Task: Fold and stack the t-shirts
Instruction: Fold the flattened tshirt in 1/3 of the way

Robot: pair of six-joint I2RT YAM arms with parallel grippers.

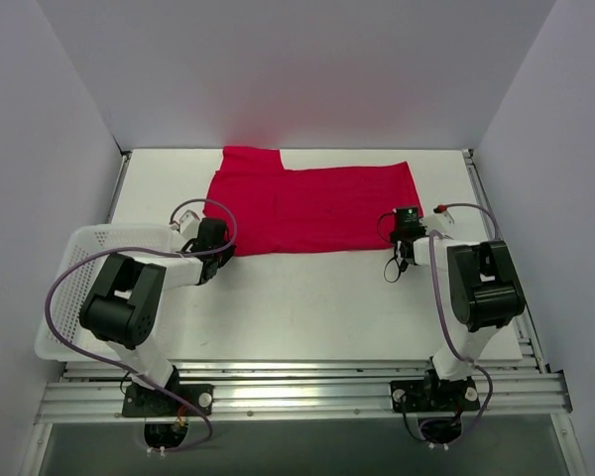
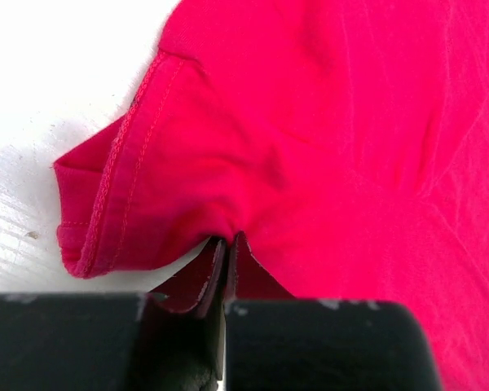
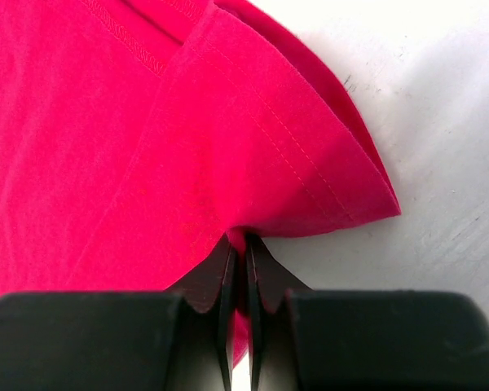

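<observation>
One bright red t-shirt (image 1: 302,206) lies spread flat across the far half of the white table, a sleeve sticking out at the far left. My left gripper (image 1: 215,245) is shut on its near left corner; the left wrist view shows the jaws (image 2: 226,244) pinching the cloth next to a hemmed edge (image 2: 118,175). My right gripper (image 1: 406,230) is shut on the near right corner; the right wrist view shows red cloth (image 3: 187,138) pinched between the fingertips (image 3: 246,244). The neck tag is hidden.
A white plastic mesh basket (image 1: 74,260) stands at the table's left edge beside my left arm. White walls close in the left, right and far sides. Bare white table (image 1: 307,297) lies between the shirt and the arm bases.
</observation>
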